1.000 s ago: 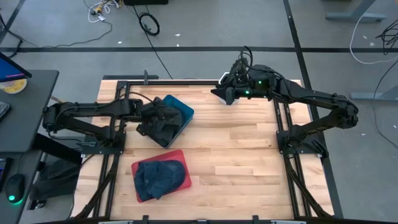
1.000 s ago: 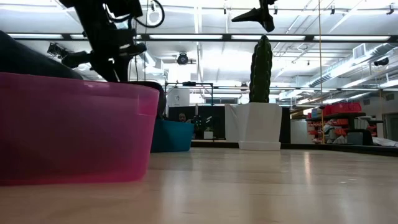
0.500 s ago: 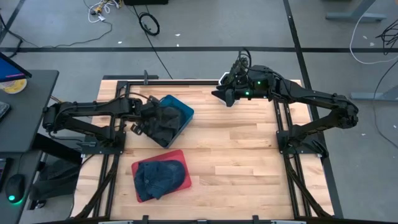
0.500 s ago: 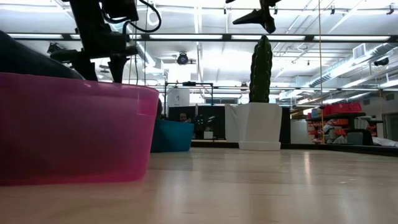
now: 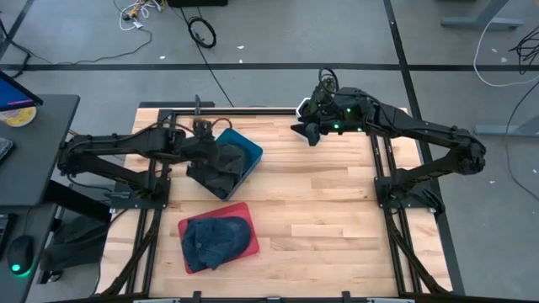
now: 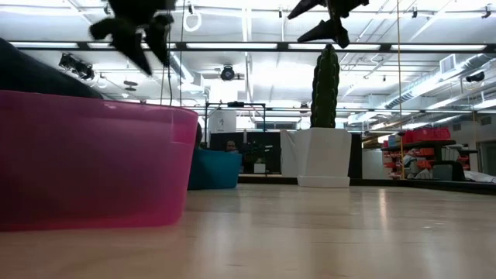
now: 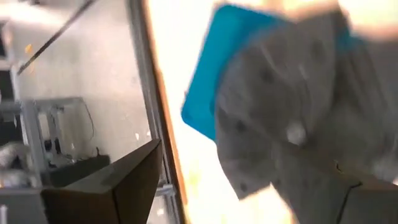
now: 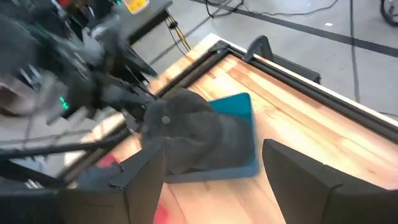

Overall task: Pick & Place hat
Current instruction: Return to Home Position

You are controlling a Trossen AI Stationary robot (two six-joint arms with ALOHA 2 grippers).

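Sitting in the blue bin at the table's far left, the black caps form one dark heap. Its long axis runs on a slant across the bin, from the far-right corner out over the near-left rim toward the red bin. Which way the brims point cannot be told. A button on top of one cap faces upward in the right wrist view. The red bin, nearer the front edge, holds a blue denim hat.

The left gripper hangs just beside the bin's left edge, above the heap, its fingers spread wide and holding nothing. The right gripper hangs over the far edge of the table, well apart from the bin, its fingers also spread and empty.
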